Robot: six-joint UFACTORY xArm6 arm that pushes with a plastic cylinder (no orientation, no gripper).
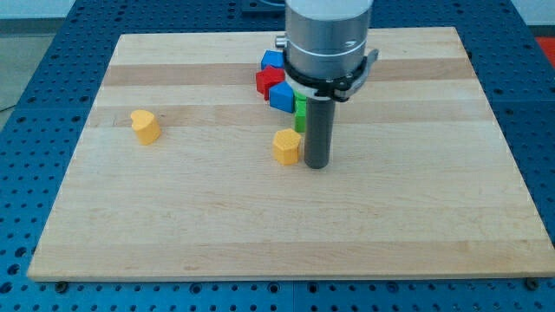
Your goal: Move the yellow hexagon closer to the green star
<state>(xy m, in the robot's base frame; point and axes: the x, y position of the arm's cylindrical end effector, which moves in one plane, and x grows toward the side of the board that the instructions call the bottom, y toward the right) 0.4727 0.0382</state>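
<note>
Here my arm comes down from the board's top edge, its grey cylinder hanging over the top middle of the board, and the dark rod drops straight from it. My tip rests on the wood near the board's centre, grasping nothing, since it is only a bare rod. The yellow hexagon sits just beside my tip on the view's left, close enough that I cannot tell whether they touch. A green block stands right behind the hexagon, toward the top edge, half hidden by my rod; its shape I cannot make out. Beyond it, toward the top edge, lies a tight cluster: a blue block next to the green one, a red block to its upper left, and another blue block nearest the top edge, all partly under my cylinder. A second yellow block lies well apart, near the left edge, alone. The board rests on a blue perforated table.
</note>
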